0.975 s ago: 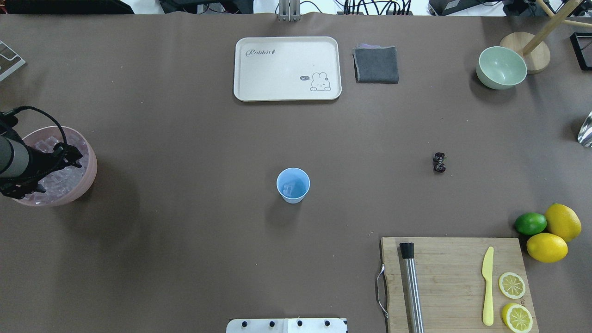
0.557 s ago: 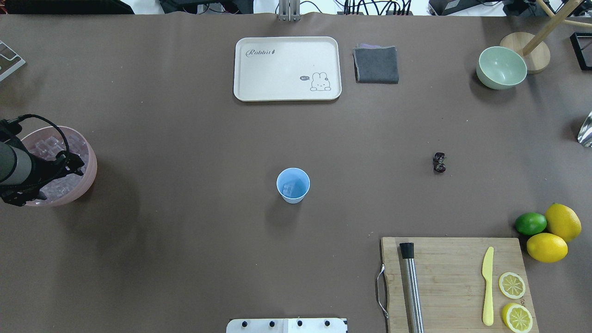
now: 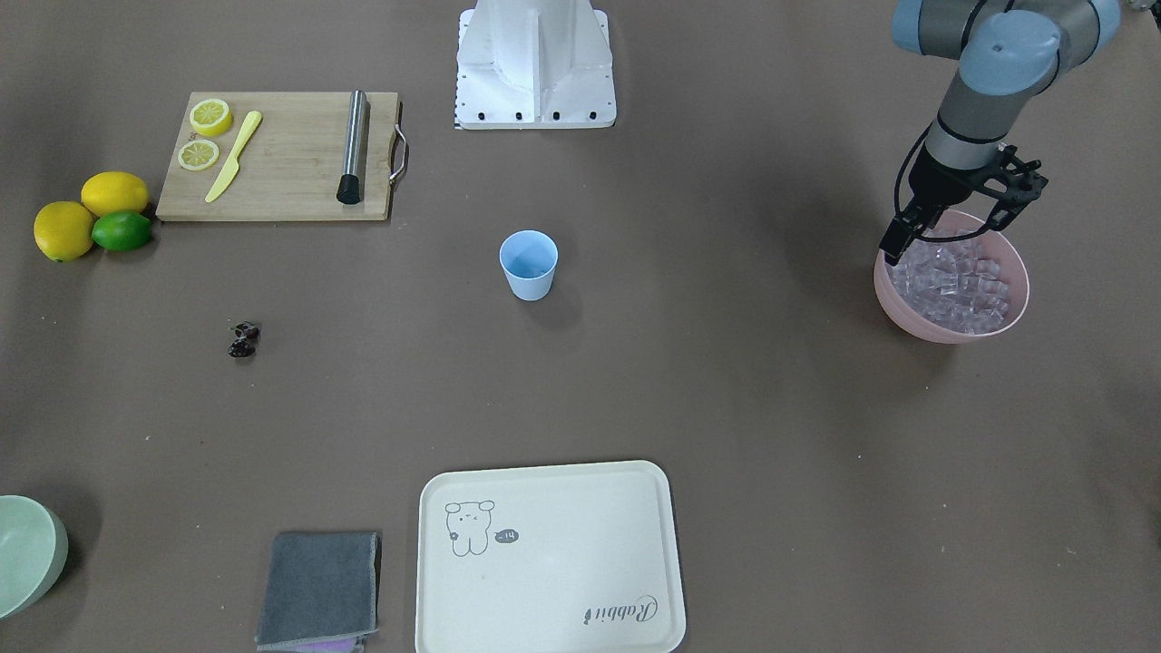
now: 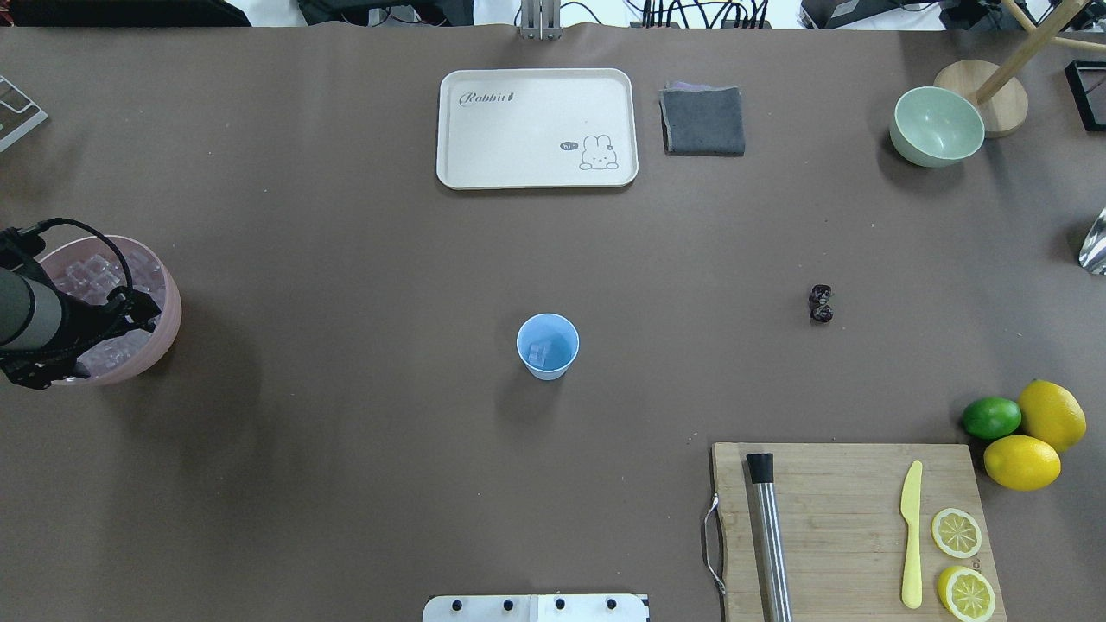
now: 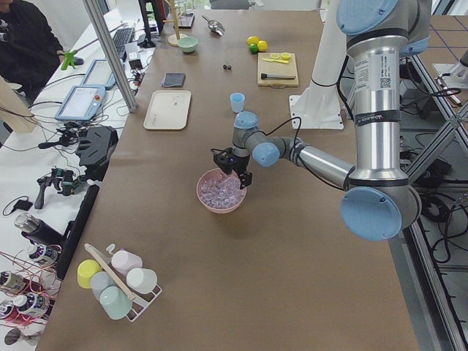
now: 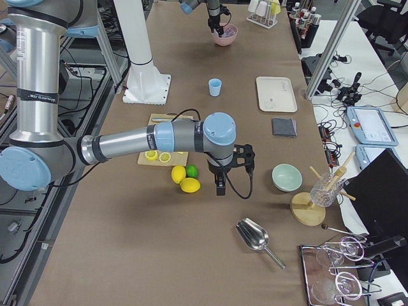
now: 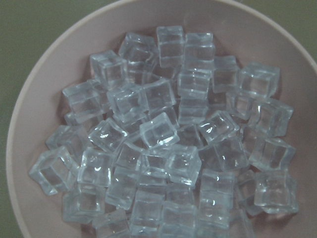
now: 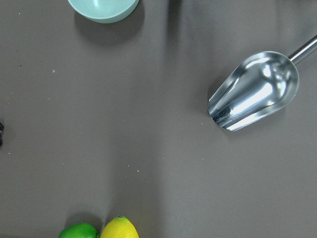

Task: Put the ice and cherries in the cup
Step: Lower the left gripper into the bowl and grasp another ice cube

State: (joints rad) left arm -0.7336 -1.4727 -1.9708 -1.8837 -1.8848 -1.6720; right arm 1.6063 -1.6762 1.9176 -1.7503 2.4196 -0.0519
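Note:
The light blue cup [image 4: 548,345] stands upright mid-table with one ice cube [image 4: 537,352] inside. The cup also shows in the front-facing view [image 3: 528,263]. Many clear ice cubes [image 7: 168,144] fill the pink bowl [image 3: 1016,308] at the table's left end. My left gripper [image 3: 943,238] hangs just above the ice, open and empty. The dark cherries [image 4: 821,303] lie on the table to the right of the cup. My right gripper [image 6: 220,185] hovers near the lemons, seen only in the exterior right view. It is open.
A cream tray [image 4: 537,128], a grey cloth [image 4: 703,121] and a pale green bowl [image 4: 937,126] sit at the far side. A cutting board [image 4: 847,527] carries a yellow knife, a steel muddler and lemon slices. Two lemons and a lime [image 4: 991,417] lie beside it. A metal scoop [image 8: 255,91] lies far right.
My left arm has shifted slightly toward the robot's side over the pink bowl. The cup, ice cube and cherries have not moved.

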